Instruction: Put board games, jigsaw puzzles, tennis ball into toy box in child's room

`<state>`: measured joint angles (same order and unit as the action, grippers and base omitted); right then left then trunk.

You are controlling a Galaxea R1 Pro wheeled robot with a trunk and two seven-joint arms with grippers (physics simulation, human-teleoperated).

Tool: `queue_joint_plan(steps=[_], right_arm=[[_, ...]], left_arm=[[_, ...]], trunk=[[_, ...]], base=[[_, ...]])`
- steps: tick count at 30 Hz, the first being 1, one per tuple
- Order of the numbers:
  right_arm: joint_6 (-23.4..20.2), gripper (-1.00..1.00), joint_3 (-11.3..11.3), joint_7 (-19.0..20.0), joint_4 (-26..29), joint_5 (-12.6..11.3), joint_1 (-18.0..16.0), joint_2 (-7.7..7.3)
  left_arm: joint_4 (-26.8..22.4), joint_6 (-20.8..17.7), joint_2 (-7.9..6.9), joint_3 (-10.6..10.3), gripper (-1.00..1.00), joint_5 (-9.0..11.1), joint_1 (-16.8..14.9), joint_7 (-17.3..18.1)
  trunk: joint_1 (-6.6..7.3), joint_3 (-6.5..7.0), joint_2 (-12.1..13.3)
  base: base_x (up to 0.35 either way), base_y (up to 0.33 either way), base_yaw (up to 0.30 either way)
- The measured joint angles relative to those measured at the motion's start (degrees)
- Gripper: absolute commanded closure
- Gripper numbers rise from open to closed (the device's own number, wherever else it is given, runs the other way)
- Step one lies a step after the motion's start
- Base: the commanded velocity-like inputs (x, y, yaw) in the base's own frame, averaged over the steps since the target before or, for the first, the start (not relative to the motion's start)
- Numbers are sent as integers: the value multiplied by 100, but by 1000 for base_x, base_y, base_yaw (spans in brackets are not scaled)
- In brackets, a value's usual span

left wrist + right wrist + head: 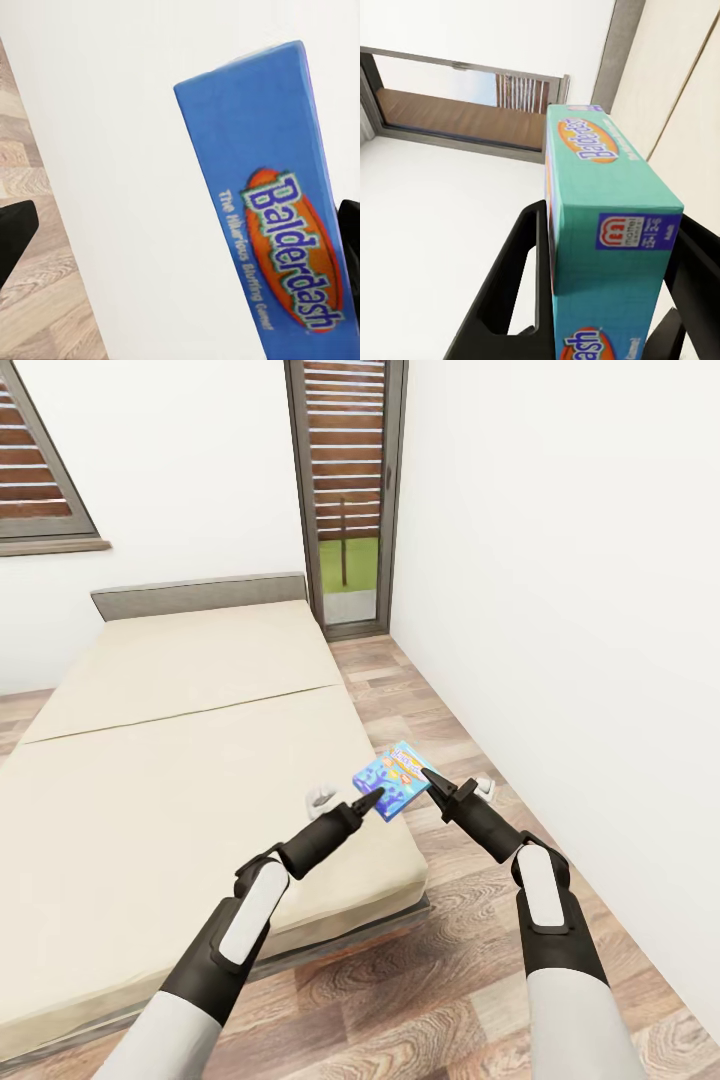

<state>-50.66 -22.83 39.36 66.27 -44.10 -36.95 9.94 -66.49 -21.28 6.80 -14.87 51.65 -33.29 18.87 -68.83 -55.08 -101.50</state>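
Right pincer (428, 772), lower centre-right of the head view, is clamped on the blue cartoon-printed flat card board game box (392, 781). In the right wrist view the box (600, 225) sits squeezed between the two black fingers (510, 292), teal side face and "Balderdash" logo showing. The box is held up in the air, tilted, over the near right corner of the large low bed with plain beige mattress (180, 760), at the mattress edge.

Left pincer (375, 796) points at the lower left edge of the same box, tip right at it. Cannot tell if it touches, or how far its jaws are apart. In the left wrist view the blue box face (277, 217) fills the right half, one dark finger (15, 232) at the left edge, well off the box.

The small white thing just left of the left pincer is part of my own left arm. Grey headboard (200, 595) in the upper left. Wood-plank floor (440, 960) runs down the right side, white wall (560, 610) beyond. Dark-framed slatted window door (345, 490) at top centre.
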Motion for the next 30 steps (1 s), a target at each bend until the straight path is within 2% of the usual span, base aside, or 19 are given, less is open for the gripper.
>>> queue_joint_plan(steps=[20, 21, 23, 30], right_arm=[[-1, 100, -1, 1, 0, 0, 1, 0], [-1, 100, -1, 1, 0, 0, 1, 0], [28, 100, 0, 0, -3, 72, 1, 0], [30, 100, 1, 6, 3, 87, 1, -1]], left_arm=[[-10, -14, -18, 98, -100, 2, 16, 52], [-10, -14, -18, 98, 100, 2, 16, 52], [-13, -19, -19, 97, 100, 24, 16, 58], [-10, -28, -20, 102, 100, 36, 19, 60]], trunk=[[0, 0, 0], [0, 0, 0], [0, 0, 0], [0, 0, 0]], base=[[0, 0, 0], [0, 0, 0], [0, 0, 0], [0, 0, 0]])
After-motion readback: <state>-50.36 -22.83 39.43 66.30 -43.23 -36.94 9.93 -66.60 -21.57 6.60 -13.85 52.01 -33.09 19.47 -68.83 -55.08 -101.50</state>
